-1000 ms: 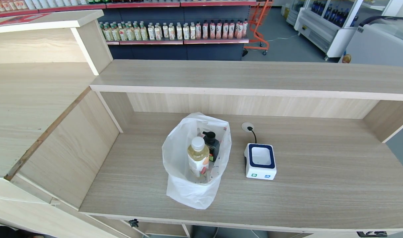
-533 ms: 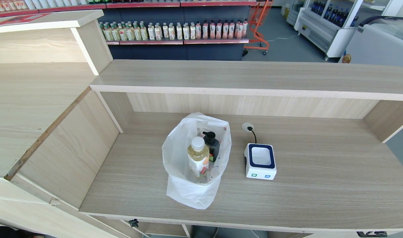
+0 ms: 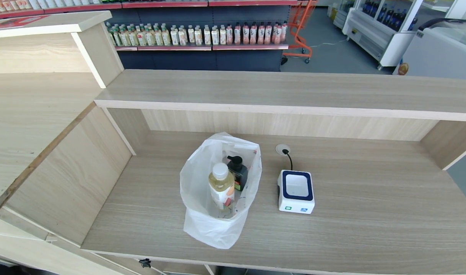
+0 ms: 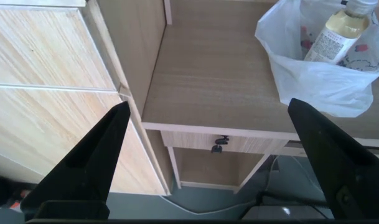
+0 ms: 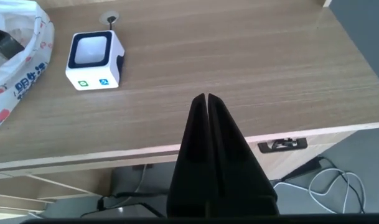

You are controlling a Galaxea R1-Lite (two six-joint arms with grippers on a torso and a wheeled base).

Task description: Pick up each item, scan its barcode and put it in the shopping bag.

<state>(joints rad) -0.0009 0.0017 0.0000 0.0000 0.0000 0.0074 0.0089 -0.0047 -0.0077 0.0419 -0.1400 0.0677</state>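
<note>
A white plastic shopping bag [image 3: 217, 191] stands open on the wooden counter [image 3: 370, 214]. Inside it are a drink bottle [image 3: 220, 187] with a white cap and yellow liquid, and a dark pump bottle [image 3: 237, 172] behind it. To the bag's right sits the white barcode scanner [image 3: 296, 191] with a dark blue frame and a black cable. The left wrist view shows the bag [image 4: 326, 68] and bottle [image 4: 338, 34] beyond my left gripper [image 4: 208, 118], which is open and held off the counter's front edge. My right gripper [image 5: 206, 102] is shut, empty, over the counter's front edge, with the scanner [image 5: 94, 59] farther off.
A raised wooden ledge [image 3: 286, 91] runs along the back of the counter, and side panels close it at left [image 3: 68, 175] and right [image 3: 454, 141]. A drawer with a lock [image 4: 219, 144] lies under the counter. Store shelves with bottles [image 3: 202, 36] stand far behind.
The head camera has shifted, so the whole scene sits slightly lower and to the left. The bag, bottles and scanner have not moved on the counter.
</note>
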